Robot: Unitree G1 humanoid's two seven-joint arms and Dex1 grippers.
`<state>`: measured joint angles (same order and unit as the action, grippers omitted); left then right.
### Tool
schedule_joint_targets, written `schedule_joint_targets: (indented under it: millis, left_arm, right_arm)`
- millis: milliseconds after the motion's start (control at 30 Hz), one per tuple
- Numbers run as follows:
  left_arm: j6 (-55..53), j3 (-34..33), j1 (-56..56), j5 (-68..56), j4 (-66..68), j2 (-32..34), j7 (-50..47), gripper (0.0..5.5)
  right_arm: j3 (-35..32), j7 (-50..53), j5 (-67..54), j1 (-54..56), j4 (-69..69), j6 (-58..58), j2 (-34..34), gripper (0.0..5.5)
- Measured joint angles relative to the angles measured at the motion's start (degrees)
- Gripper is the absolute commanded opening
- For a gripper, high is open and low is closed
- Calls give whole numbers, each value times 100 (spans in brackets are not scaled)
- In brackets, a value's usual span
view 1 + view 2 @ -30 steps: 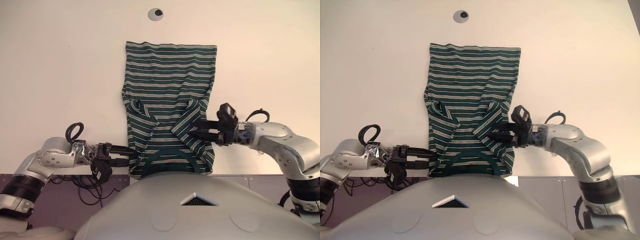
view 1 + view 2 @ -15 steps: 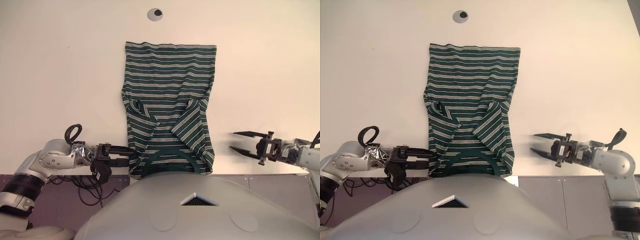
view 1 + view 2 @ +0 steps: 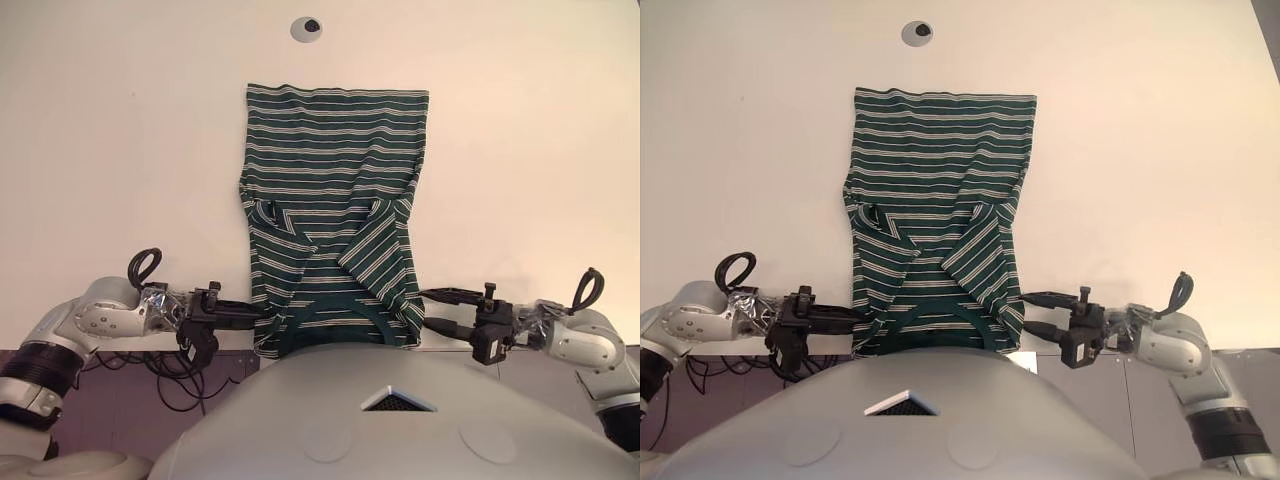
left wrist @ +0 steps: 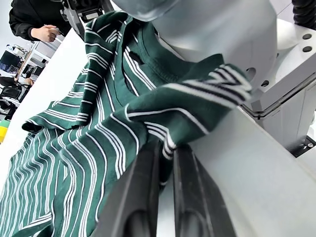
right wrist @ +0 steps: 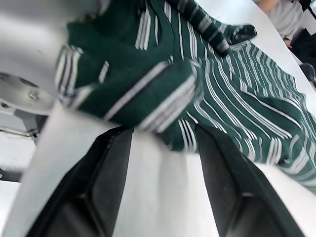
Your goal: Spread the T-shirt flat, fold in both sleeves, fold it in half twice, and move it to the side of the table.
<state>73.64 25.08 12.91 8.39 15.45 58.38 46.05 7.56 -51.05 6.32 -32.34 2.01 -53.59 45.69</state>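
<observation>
A green T-shirt [image 3: 335, 190] with white stripes lies lengthwise on the white table [image 3: 120, 150]. Both sleeves are folded in over its chest and the collar [image 3: 335, 322] is nearest me. My left gripper [image 3: 260, 313] sits low at the shirt's near left corner. In the left wrist view its fingers [image 4: 143, 197] stand close together with the fabric edge [image 4: 168, 140] pinched between them. My right gripper [image 3: 425, 308] is open at the near right corner. In the right wrist view that corner [image 5: 133, 94] lies just ahead of the spread fingers [image 5: 106, 182].
A small round disc [image 3: 308, 27] with a dark centre lies beyond the shirt's far hem. The table's near edge runs just under both grippers. Black cables [image 3: 170, 365] hang below it on the left. Bare tabletop stretches to either side of the shirt.
My right gripper left the folded right sleeve, swung out to the right, then came back in low to the near right corner, open. The left gripper's fingers closed on the near left corner.
</observation>
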Motion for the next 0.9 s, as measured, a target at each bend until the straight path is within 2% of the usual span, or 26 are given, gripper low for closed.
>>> schedule_joint_targets:
  millis: [233, 333, 433, 533, 600, 733, 800, 867, 900]
  left_arm:
    - [1, 18, -12, -2, -17, 26, -55, 0]
    - [-1, 62, -30, -2, -21, 42, -55, 0]
    - [-307, 326, -42, -266, -89, 180, 47, 0]
    - [-1326, 734, 261, -1280, -639, 409, 566, 0]
    - [-2501, 1032, 575, -2301, -1321, 659, 1122, 0]
    - [-4708, 1111, 708, -4186, -2443, 1549, 2284, 0]
    - [-6113, 670, 452, -5689, -2830, 1838, 2818, 0]
    - [-7262, -87, -123, -6854, -2736, 1739, 2936, 0]
    - [-7396, -340, -352, -6868, -2592, 1558, 2783, 0]
  right_arm:
    - [325, 123, 99, -2, 43, 24, 37, 102]
    - [441, 126, 105, -10, 79, 93, 73, 62]
    - [614, -8, -272, -87, 314, 608, 389, 6]
    - [676, -282, -1042, -296, 604, 1271, 501, 2]
    - [711, -585, -1893, -465, 945, 1938, 710, 2]
    - [489, -1196, -3962, -584, 1580, 3334, 1244, 2]
    - [130, -1407, -5457, -434, 1956, 4363, 1398, 2]
    - [-201, -1290, -6495, 94, 2237, 5314, 1386, 2]
    - [-261, -1118, -6616, 369, 2263, 5610, 1351, 2]
